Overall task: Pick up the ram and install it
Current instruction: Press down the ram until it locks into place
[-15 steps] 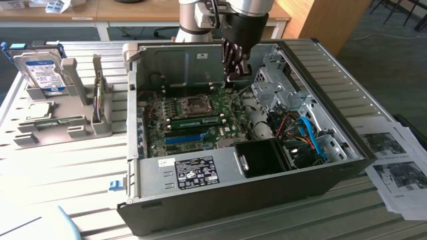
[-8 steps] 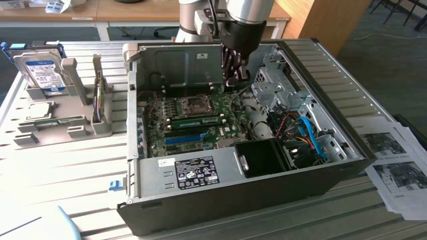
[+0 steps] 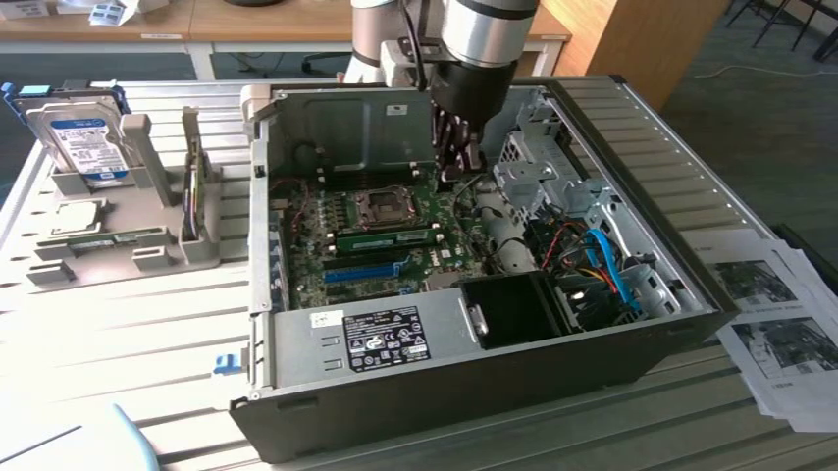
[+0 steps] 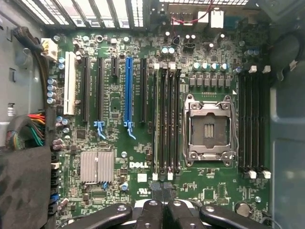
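- Exterior view's left: a silver, blue-labelled hard drive (image 3: 81, 140) stands upright in a grey plastic rack (image 3: 125, 245) on a pale slatted table (image 3: 118, 334).
- Centre: inside the open grey metal computer case (image 3: 392, 343), the ram (image 3: 389, 238), a thin green circuit-board stick with a pale label, sits edge-up in a slot beside the bright blue slot (image 3: 360, 271).
- My dark gripper (image 3: 453, 175) hangs near the ram's end, fingers pressed together, pinching nothing.
- The wrist view adds detail: the ram (image 4: 156, 119) edge-on, a square metal processor socket (image 4: 209, 129) and a ribbed silver heatsink (image 4: 96, 167).
- Exterior view's right: printed paper sheets (image 3: 779, 324).
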{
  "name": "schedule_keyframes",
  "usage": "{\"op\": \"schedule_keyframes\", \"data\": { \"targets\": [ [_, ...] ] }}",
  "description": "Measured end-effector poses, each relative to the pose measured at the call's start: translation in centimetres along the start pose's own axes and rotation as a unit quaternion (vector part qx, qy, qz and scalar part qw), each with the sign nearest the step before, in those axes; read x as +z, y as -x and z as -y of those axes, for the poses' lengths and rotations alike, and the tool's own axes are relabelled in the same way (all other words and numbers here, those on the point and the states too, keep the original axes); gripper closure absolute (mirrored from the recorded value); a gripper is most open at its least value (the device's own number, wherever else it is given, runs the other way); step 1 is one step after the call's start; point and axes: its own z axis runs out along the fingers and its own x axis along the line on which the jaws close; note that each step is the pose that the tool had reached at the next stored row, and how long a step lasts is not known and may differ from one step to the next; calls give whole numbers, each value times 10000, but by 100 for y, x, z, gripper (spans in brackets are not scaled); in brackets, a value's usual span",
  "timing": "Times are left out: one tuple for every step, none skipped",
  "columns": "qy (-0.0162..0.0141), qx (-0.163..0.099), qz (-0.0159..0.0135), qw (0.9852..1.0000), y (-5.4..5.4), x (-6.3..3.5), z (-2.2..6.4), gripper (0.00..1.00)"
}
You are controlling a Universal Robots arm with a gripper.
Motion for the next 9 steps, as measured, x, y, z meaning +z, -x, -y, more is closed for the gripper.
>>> {"op": "schedule_keyframes", "data": {
  "targets": [
    [0,0,0,10000,0,18,1,91],
    [0,0,1,10000,-1,38,1,91],
    [0,0,1,10000,-1,56,2,91],
    [0,0,1,10000,-2,74,3,91],
    [0,0,0,10000,-2,92,3,91],
    [0,0,1,10000,-2,110,4,91],
    [0,0,1,10000,-3,128,4,91],
    [0,0,0,10000,-4,147,5,91],
    [0,0,0,10000,-4,165,5,91]
  ]
}}
